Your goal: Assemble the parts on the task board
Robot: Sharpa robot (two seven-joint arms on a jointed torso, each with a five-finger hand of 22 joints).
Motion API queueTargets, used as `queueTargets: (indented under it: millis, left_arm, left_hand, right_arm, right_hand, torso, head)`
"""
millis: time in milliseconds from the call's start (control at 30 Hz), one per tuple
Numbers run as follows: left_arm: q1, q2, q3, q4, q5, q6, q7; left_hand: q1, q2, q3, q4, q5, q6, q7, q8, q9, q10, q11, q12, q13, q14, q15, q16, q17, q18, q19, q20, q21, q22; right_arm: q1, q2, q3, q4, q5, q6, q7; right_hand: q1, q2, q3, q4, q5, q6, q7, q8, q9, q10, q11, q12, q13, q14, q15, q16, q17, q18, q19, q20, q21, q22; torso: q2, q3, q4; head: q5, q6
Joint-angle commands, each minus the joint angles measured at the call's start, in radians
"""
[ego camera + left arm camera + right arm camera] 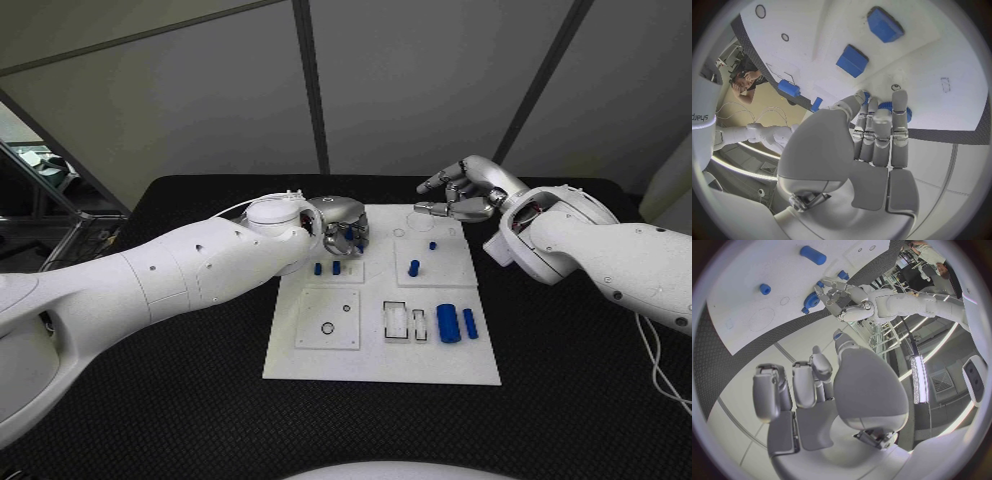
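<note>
The white task board [382,365] lies in the middle of the black table [173,420], its long side running away from the robot. In the head view six blue parts can be counted on it: two small upright pegs [327,268] side by side on the left raised square, one peg [414,268] standing on the right raised square with a smaller blue piece [431,245] beyond it, and a thick cylinder [449,323] lying beside a slimmer bar [470,322] near the board's right edge. Two open rectangular slots [405,322] sit just left of the cylinder, and a small ring mark [329,328] lies on the near left panel. The left hand [340,230] hangs over the board's far left corner, palm down; its bulk hides whatever lies directly beneath it in the head view. The left wrist view shows its fingers [900,111] extended side by side with the tips on or just above a blue part [887,106] at the board's edge; whether they grip it cannot be told. The right hand [464,195] is raised over the board's far edge, fingers curled loosely, apart and holding nothing, which the right wrist view [811,385] confirms. Grey wall panels [418,80] stand behind the table.
</note>
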Motion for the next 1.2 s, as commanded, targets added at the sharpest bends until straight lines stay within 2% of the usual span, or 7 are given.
queueTargets:
  millis: [33,267,400,600,900,1067,1200]
  left_arm:
    - [-0.001,0.0,-0.001,-0.005,-0.01,0.022,-0.015]
    - [-0.001,0.002,-0.001,-0.005,-0.01,0.029,-0.01]
    - [-0.001,0.003,-0.001,-0.001,-0.01,0.025,0.001]
    - [-0.001,0.0,-0.001,0.0,-0.01,-0.005,0.02]
    - [-0.002,-0.026,0.001,0.024,-0.003,-0.067,0.036]
    - [-0.002,-0.042,0.011,0.047,0.0,-0.095,0.044]
    - [-0.003,-0.06,0.03,0.072,0.015,-0.111,0.046]
  left_hand:
    - [0.015,0.0,0.007,-0.002,-0.001,0.006,0.0,0.003,-0.003,0.006,0.001,-0.007,-0.004,0.004,0.0,0.006,0.002,-0.005,0.01,-0.001,0.008,0.006]
    - [0.011,-0.002,0.009,-0.004,-0.002,0.004,0.001,0.002,-0.011,0.01,0.001,-0.007,-0.012,0.014,0.001,0.026,0.018,-0.01,0.022,0.0,0.043,0.026]
    - [0.011,0.009,0.016,-0.009,-0.001,0.023,-0.002,0.01,-0.017,0.034,-0.005,0.001,-0.019,0.033,-0.004,0.058,0.043,-0.015,0.042,-0.001,0.096,0.055]
    - [0.024,0.027,0.033,-0.027,0.037,0.071,-0.007,0.022,-0.019,0.084,-0.017,0.011,-0.023,0.067,-0.016,0.1,0.077,-0.027,0.086,-0.011,0.195,0.105]
    - [0.018,0.025,0.037,-0.037,0.042,0.076,-0.002,0.014,-0.027,0.091,-0.016,0.001,-0.031,0.081,-0.016,0.117,0.09,-0.038,0.113,-0.013,0.258,0.137]
    - [0.017,0.025,0.038,-0.04,0.043,0.08,-0.003,0.012,-0.029,0.095,-0.017,-0.001,-0.033,0.086,-0.016,0.123,0.095,-0.041,0.121,-0.014,0.276,0.145]
    - [0.017,0.024,0.039,-0.042,0.043,0.081,-0.003,0.01,-0.031,0.096,-0.016,-0.003,-0.034,0.089,-0.016,0.127,0.098,-0.042,0.126,-0.014,0.286,0.15]
  right_arm:
    - [0.002,0.001,0.0,0.002,0.003,-0.004,0.007]
    - [0.002,0.002,0.0,0.001,0.003,-0.002,0.007]
    - [0.002,0.004,0.0,0.0,0.003,-0.002,0.008]
    - [0.002,0.004,0.0,0.0,0.003,-0.001,0.008]
    - [0.002,0.002,0.0,0.0,0.003,-0.002,0.01]
    - [0.002,0.001,0.0,-0.002,0.003,-0.004,0.01]
    - [0.002,0.001,0.0,-0.004,0.003,-0.004,0.01]
  right_hand:
    - [-0.003,0.003,-0.001,-0.006,0.001,0.007,0.003,-0.001,0.0,-0.007,-0.001,-0.004,0.001,0.037,-0.008,-0.002,0.001,0.012,0.044,-0.005,-0.002,0.166]
    - [-0.004,0.004,-0.001,-0.006,0.001,0.008,0.003,-0.001,0.0,-0.006,-0.001,-0.002,0.003,0.038,-0.008,-0.002,0.002,0.012,0.045,-0.005,-0.001,0.168]
    - [-0.004,0.004,-0.001,-0.006,0.001,0.008,0.003,-0.001,0.0,-0.006,-0.001,-0.002,0.003,0.038,-0.008,-0.002,0.002,0.012,0.045,-0.005,-0.001,0.168]
    - [-0.004,0.004,-0.001,-0.006,0.001,0.008,0.003,-0.001,0.0,-0.006,-0.001,-0.002,0.003,0.038,-0.008,-0.002,0.002,0.012,0.045,-0.005,-0.001,0.168]
    - [-0.004,0.004,-0.001,-0.006,0.001,0.008,0.003,-0.001,0.0,-0.006,-0.001,-0.002,0.003,0.038,-0.008,-0.002,0.002,0.012,0.045,-0.005,-0.001,0.168]
    - [-0.004,0.004,-0.001,-0.006,0.001,0.008,0.003,-0.001,0.0,-0.006,-0.001,-0.002,0.003,0.038,-0.008,-0.002,0.002,0.012,0.045,-0.005,-0.001,0.168]
    - [-0.004,0.004,-0.001,-0.006,0.001,0.008,0.003,-0.001,0.0,-0.006,-0.001,-0.002,0.003,0.038,-0.008,-0.002,0.002,0.012,0.045,-0.005,-0.001,0.168]
  torso:
    - [-0.001,-0.0001,0.0008]
    - [0.0,-0.0001,0.0009]
    - [-0.001,0.0001,0.0002]
    - [-0.002,-0.0002,0.0014]
    - [-0.001,-0.0001,0.0021]
    - [-0.002,-0.0007,0.0026]
    - [-0.001,-0.0006,0.0014]
  head:
    - [-0.002,0.0]
    - [-0.001,-0.001]
    - [0.002,-0.001]
    - [0.005,0.0]
    - [0.004,0.006]
    - [0.005,0.006]
    - [0.007,0.007]
